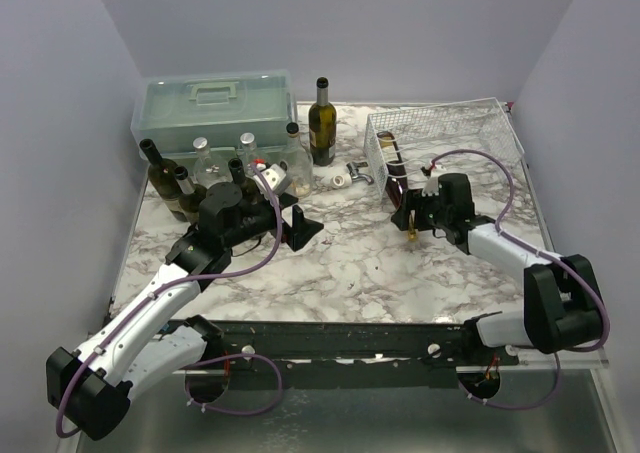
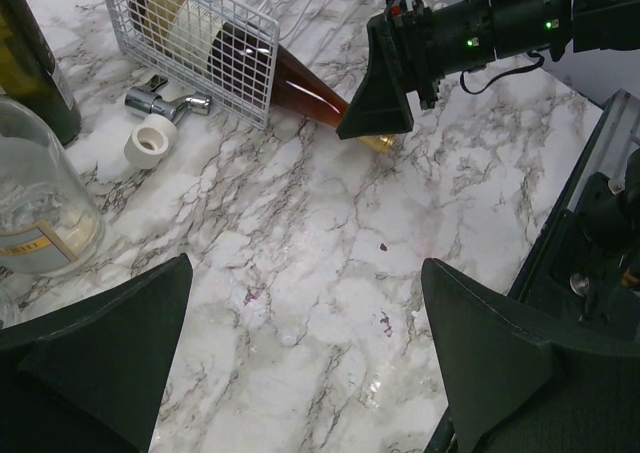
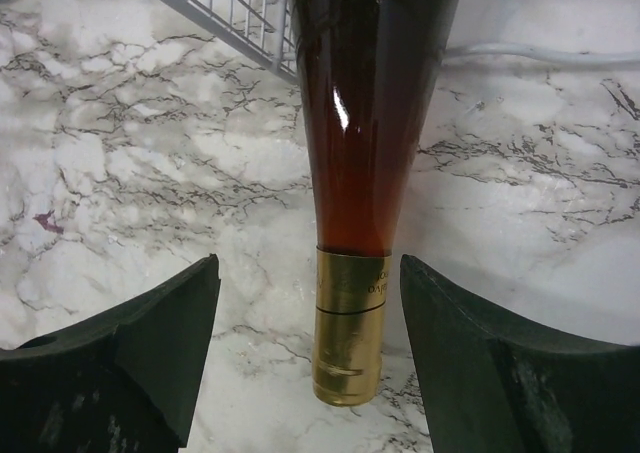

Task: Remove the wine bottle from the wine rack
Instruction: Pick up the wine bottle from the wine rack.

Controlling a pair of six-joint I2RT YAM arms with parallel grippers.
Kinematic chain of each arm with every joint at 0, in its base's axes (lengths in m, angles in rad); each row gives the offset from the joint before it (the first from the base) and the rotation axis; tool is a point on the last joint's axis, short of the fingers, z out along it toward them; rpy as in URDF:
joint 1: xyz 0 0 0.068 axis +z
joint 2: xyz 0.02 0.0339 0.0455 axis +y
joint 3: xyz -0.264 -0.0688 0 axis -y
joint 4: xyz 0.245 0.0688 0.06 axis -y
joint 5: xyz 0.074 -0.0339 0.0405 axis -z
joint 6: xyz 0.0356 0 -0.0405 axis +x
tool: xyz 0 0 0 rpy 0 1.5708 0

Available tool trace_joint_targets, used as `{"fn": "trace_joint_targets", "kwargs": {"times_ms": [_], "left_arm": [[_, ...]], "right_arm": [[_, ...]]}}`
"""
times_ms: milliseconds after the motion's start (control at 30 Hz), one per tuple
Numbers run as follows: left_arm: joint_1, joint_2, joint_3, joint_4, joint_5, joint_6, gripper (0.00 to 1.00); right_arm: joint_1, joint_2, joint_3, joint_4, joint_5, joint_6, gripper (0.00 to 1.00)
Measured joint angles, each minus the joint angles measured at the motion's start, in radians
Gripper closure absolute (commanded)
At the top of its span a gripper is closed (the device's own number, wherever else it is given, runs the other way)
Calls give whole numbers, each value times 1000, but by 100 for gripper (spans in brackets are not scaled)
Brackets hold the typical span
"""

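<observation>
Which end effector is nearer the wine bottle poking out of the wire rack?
Right. The right end effector straddles the wine bottle at its gold neck, jaws apart; the left end effector hovers open across the table.

Wine rack (image 1: 470, 123): white wire mesh, far right, one bottle inside.
Wine bottle (image 3: 372, 123): amber, gold-capped, lying on its side, neck protruding from the near end.

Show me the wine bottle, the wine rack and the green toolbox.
wine bottle (image 3: 362, 173), right wrist view, amber glass neck.
wine rack (image 1: 450, 133), top view, mesh floor.
green toolbox (image 1: 215, 93), top view, lid handle.
</observation>
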Motion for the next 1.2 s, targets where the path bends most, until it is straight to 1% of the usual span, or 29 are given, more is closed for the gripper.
{"fn": "trace_joint_targets", "kwargs": {"times_ms": [200,667,933,1200], "left_arm": [[0,0,0,0,0,1,1],[0,-35,-9,0,-22,23,1],[0,-45,-15,0,-25,30,1],[0,-49,-16,0,-26,40,1]], "right_arm": [[0,52,1,24,36,57,24],[0,207,24,145,40,151,26],[0,249,39,202,33,192,27],[-13,264,48,207,26,226,28]]}}
